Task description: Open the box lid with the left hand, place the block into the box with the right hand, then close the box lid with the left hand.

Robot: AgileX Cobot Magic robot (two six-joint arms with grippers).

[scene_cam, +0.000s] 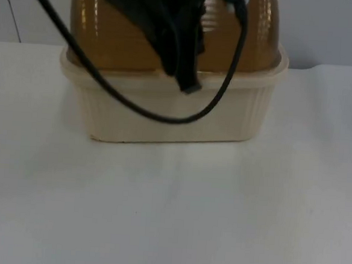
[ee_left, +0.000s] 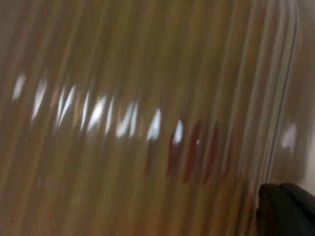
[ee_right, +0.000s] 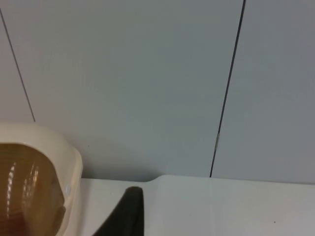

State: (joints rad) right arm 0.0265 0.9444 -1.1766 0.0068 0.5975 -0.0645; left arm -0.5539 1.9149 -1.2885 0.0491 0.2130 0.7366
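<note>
At table's rear, cream box (scene_cam: 171, 116), amber lid (scene_cam: 116, 37)

lid (ee_left: 123, 98): ribbed amber, close up | red shape (ee_left: 197, 152) behind it

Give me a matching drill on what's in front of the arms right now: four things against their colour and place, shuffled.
Things:
1. box
2. lid
3. block
4. left gripper

Colour and place:
A. black, down in front of the lid
B. cream, standing on the white table
C. amber, ribbed, see-through, on top of the box
D. red, a blurred shape behind the ribbed amber

Pairs: 1-B, 2-C, 3-D, 4-A.

The right gripper waits beside the box, facing the grey wall.
</note>
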